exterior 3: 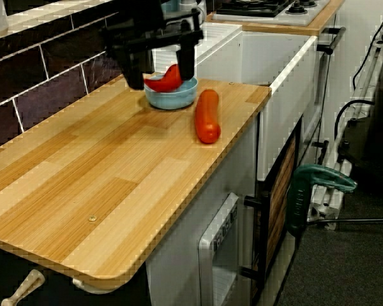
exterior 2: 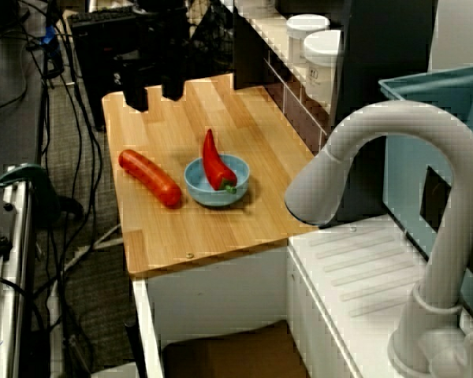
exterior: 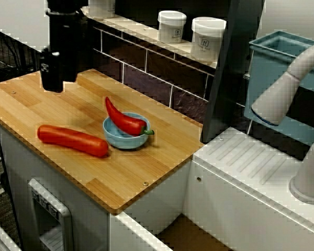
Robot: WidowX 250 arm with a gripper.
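**Student:** In the view from over the tap, what is the pincer (exterior 2: 154,101) doing?

**Legend:** It hangs above the far left part of the counter (exterior 2: 221,228). Its two black fingers (exterior 2: 135,98) are spread, and only bare wood shows between them. It grips nothing and touches nothing.

**Student:** Which things lie nearest to it?

**Legend:** Two things. The red sausage (exterior 2: 150,178) lies flat on its side on the wood, nearer than the pincer and apart from it. The chilli pepper (exterior 2: 215,165) sits in the blue bowl (exterior 2: 209,197), just right of the sausage. Whether sausage and bowl touch cannot be told.

**Student:** Why does the pepper sit at a slant?

**Legend:** It appears longer than the bowl is wide. Its green stem end rests low at the near rim, and its pointed tip rises over the far rim toward the pincer. The bowl probably keeps it from rolling. The rounded sausage has no such support and rests only on its own length.

**Student:** And the surroundings?

**Legend:** Two white jars (exterior 2: 309,27) stand on the tiled ledge at the far right. The grey tap (exterior 2: 363,150) arches over the white drainer to the right of the counter.
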